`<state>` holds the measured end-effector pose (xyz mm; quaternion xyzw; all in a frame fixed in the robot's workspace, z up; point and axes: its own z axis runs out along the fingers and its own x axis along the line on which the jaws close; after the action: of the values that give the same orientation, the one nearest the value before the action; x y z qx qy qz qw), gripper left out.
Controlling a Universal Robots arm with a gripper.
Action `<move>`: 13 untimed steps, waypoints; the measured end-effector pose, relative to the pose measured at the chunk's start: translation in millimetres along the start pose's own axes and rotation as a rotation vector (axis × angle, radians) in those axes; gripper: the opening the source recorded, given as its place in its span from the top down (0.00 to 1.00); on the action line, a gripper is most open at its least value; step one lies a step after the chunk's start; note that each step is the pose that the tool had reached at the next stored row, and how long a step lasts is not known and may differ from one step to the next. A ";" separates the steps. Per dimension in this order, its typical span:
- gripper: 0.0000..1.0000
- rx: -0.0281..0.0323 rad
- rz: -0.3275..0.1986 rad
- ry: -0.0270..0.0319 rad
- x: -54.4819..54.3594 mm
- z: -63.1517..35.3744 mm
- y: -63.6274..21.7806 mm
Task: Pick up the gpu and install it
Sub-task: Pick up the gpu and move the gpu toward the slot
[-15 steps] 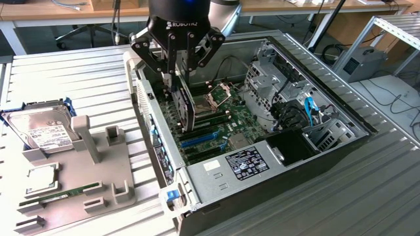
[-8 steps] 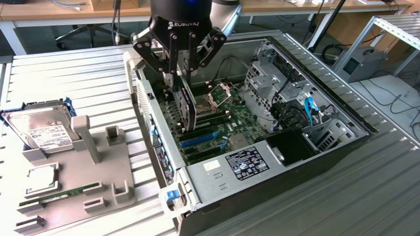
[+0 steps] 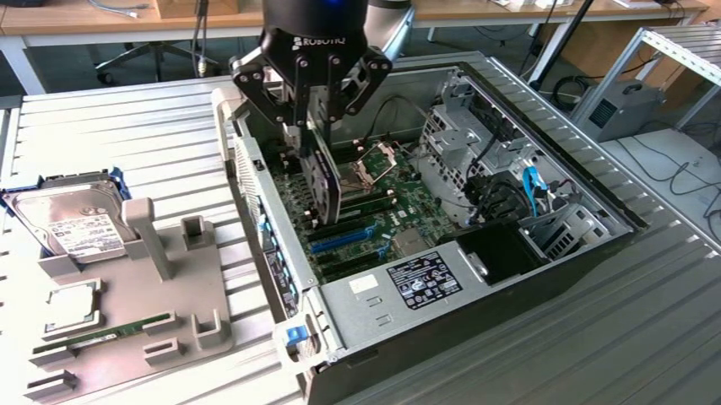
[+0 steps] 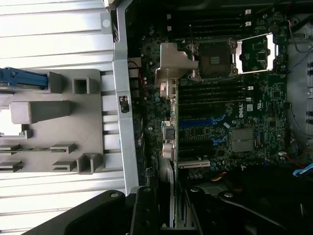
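Observation:
The gpu (image 3: pixel 323 181) is a thin dark card hanging edge-down, upright, inside the open computer case (image 3: pixel 563 253). My gripper (image 3: pixel 306 139) is shut on its top edge. The card's lower edge hangs just over the motherboard (image 3: pixel 389 215), near the blue expansion slots (image 3: pixel 344 238); I cannot tell whether it touches them. In the wrist view the gpu (image 4: pixel 169 147) appears edge-on, running from its silver end bracket (image 4: pixel 172 63) back between my gripper's (image 4: pixel 171 213) black fingers (image 4: pixel 145 210), next to the blue slots (image 4: pixel 198 122).
A grey parts holder (image 3: pixel 147 287) lies at the exterior view's left, with a silver hard drive (image 3: pixel 73 224), a square chip (image 3: pixel 73 305) and a green memory stick (image 3: pixel 107 332). Inside the case are the open processor socket (image 3: pixel 377 167), a drive cage (image 3: pixel 462 139) and cables (image 3: pixel 529 190).

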<state>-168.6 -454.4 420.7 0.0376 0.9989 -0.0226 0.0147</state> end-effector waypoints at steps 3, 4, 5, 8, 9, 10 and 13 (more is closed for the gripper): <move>0.74 0.0011 0.000 -0.0001 -1.0 0.0 0.1; 0.74 0.0014 0.000 -0.0001 -1.4 0.0 0.1; 0.74 0.0018 0.000 -0.0001 -1.8 0.1 0.2; 0.74 0.0028 0.000 -0.0002 -3.1 0.1 0.3; 0.74 0.0032 0.000 -0.0002 -3.5 0.1 0.3; 0.74 0.0035 0.000 -0.0002 -4.0 0.2 0.3; 0.74 0.0045 0.000 -0.0004 -4.9 0.2 0.4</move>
<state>-163.7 -454.4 420.6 0.0376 0.9989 -0.0248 0.0148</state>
